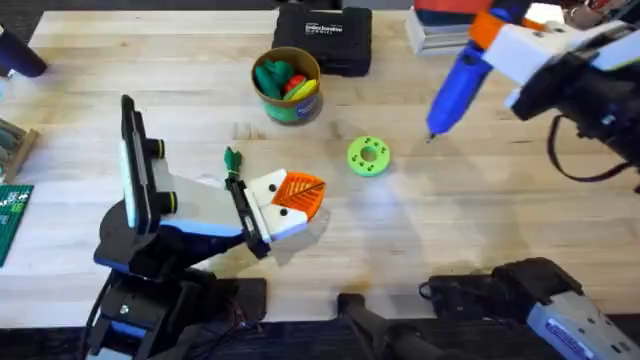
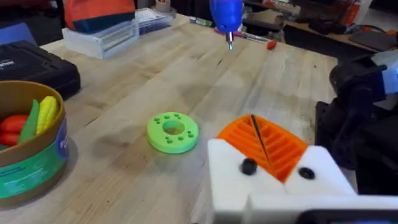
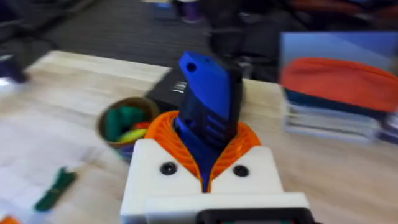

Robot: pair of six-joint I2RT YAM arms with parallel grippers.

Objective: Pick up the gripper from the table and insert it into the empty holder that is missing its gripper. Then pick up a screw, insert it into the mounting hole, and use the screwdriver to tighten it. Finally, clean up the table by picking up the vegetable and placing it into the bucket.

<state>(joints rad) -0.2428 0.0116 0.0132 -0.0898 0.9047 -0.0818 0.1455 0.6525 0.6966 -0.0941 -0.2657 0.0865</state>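
Observation:
My right gripper (image 1: 482, 38) hangs over the table's far right, shut on the blue screwdriver (image 1: 455, 85), whose bit points down toward the wood. The right wrist view has the screwdriver (image 3: 208, 106) clamped between my orange pads (image 3: 239, 146). My left gripper (image 1: 305, 192) lies low at mid-table, its orange pads (image 2: 280, 146) pressed together, shut. The dark-green vegetable (image 1: 233, 160) (image 3: 56, 190) lies on the table (image 1: 450, 220) just left of it. The bucket (image 1: 287, 85) (image 2: 28, 149) (image 3: 127, 124) stands farther back with toy pieces inside. The orange gripper piece sits in my left arm's white holder, with its screw in place.
A bright green disc with holes (image 1: 368, 155) (image 2: 173, 132) lies between the two grippers. A black case (image 1: 322, 38) sits at the back edge behind the bucket. A stack of boxes (image 1: 440, 25) stands at the back right, and a green circuit board (image 1: 12, 225) lies at the left edge.

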